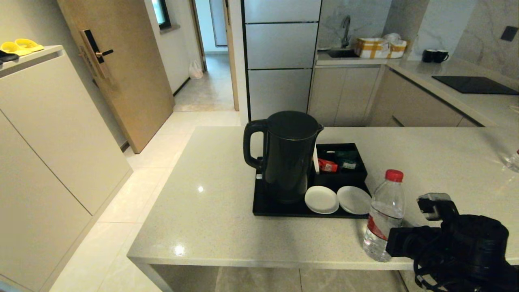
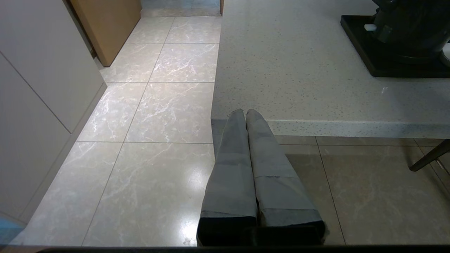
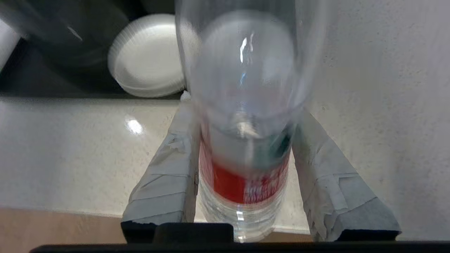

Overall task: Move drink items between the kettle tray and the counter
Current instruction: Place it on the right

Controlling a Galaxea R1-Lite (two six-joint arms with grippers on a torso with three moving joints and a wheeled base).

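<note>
The bottle [image 1: 384,217], clear, red-capped, red-labelled, stands at our bench's [image 1: 211,211] near edge; our right hand [image 3: 246,154] has its open fingers around it.

1. Counter [image 1: 211,211]: speckled stone look, light beige, glossy; it throws back small ceiling highlights.
2. Water bottle [image 1: 384,217]: clear thin plastic, ribbed low down, red plastic cap, glossy red-and-white label.
3. Kettle [image 1: 286,156]: dark, smooth, with a satin sheen.
4. Kettle tray [image 1: 279,209]: black, matt to slightly shiny.
5. Two saucers [image 1: 321,199]: white, smooth, glazed look.
6. Right gripper fingers [image 3: 165,175]: wrapped in grey tape, creased and matt.
7. Left gripper fingers [image 2: 230,168]: same grey wrap, dull.
8. Floor [image 2: 147,116]: marbled tiles, polished.
9. Door [image 1: 125,77]: wood-look, matt.
</note>
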